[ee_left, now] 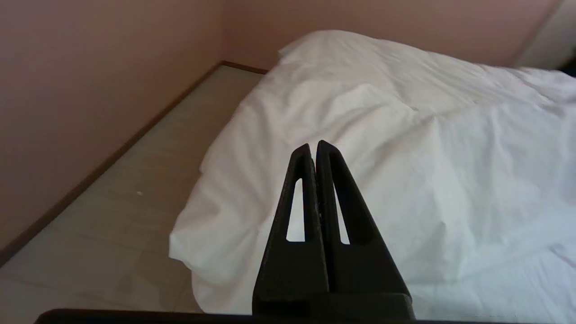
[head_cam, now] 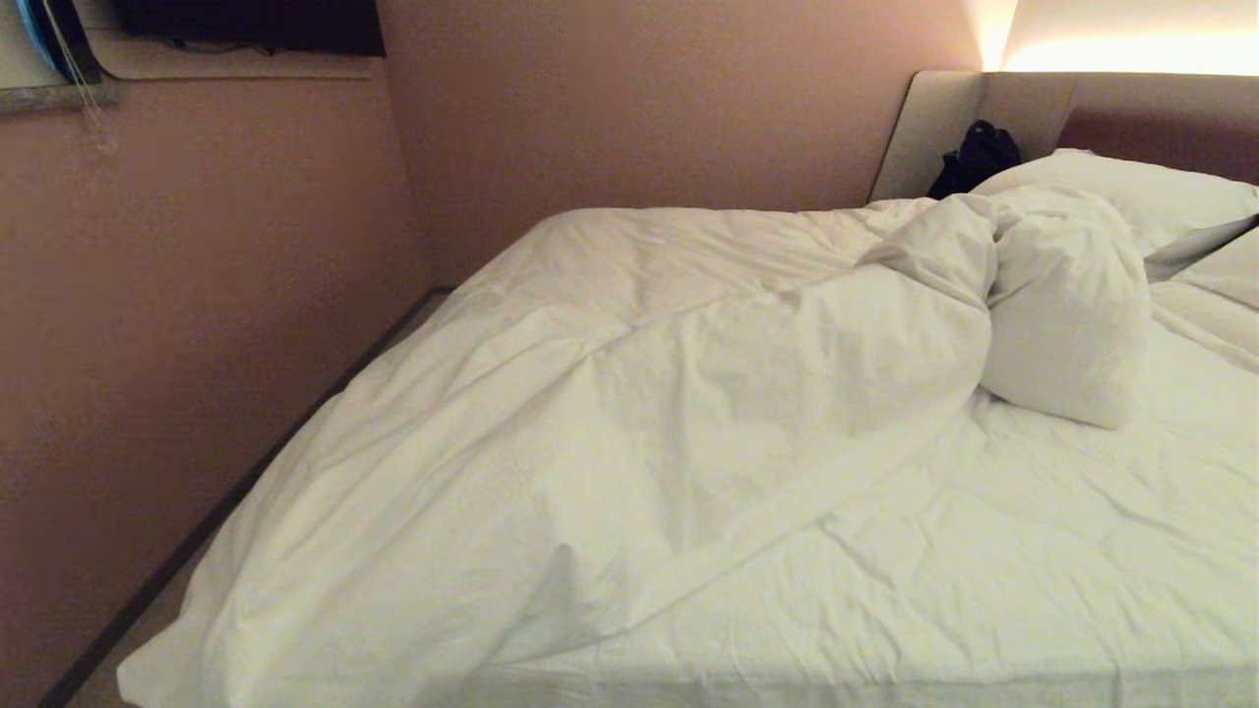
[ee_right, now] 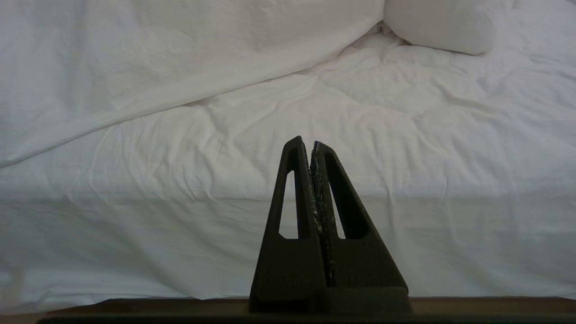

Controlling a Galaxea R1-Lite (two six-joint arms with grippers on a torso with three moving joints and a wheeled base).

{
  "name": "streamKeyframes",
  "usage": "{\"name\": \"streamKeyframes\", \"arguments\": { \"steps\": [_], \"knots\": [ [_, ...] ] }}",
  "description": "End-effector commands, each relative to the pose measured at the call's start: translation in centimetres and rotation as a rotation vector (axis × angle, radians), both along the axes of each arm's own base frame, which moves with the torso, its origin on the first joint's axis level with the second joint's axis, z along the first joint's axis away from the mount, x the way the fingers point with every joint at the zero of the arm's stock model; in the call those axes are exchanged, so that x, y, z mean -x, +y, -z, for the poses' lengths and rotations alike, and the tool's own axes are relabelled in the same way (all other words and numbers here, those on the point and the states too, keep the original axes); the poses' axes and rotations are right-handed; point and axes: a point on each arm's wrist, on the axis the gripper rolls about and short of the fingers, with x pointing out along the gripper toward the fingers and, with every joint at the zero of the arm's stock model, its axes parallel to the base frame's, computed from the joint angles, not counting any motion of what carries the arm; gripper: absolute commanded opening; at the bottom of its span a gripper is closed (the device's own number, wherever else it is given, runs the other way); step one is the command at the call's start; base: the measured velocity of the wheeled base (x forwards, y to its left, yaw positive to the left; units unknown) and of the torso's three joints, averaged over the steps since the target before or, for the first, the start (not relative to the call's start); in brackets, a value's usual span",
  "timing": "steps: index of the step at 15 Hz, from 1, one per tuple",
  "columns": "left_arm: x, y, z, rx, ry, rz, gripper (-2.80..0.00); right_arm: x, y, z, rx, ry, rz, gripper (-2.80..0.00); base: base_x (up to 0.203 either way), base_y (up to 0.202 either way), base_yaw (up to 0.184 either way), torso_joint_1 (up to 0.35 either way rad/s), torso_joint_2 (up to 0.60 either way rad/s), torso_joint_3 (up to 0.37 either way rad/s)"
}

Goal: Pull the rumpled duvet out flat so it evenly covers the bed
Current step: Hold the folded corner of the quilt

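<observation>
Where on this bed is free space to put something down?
The bare sheet on the bed's right half, between the duvet edge, the bunched fold and the front edge. The left half is covered by duvet; pillows crowd the headboard.

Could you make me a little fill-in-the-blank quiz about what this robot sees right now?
1. The duvet is bunched toward the bed's ____ side, nearest the wall.
2. Both the left pincer and the right pincer are ____.
3. Neither pincer holds ____.
4. Beside the pillow by the headboard sits a ____ bag.

Missing words: left; shut; anything; black

Open floor (ee_left: 112, 216) beside duvet (head_cam: 610, 413)
</observation>
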Motion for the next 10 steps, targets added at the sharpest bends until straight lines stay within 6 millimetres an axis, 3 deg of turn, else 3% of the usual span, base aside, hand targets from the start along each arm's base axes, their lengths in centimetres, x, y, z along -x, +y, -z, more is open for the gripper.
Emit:
{"name": "streamKeyframes", "arguments": {
  "steps": [1,10],
  "knots": [
    [0.6,0.2,0.7,-0.004,-0.018,0.045,-2.80,0.0,0.0,0.0,0.000,0.001,0.000,-2.80,0.000,0.000,0.000,0.000,0.00,0.000],
    [1.8,0.3,6.9,-0.186,-0.037,0.064,-2.80,0.0,0.0,0.0,0.000,0.001,0.000,-2.80,0.000,0.000,0.000,0.000,0.00,0.000]
  ]
}}
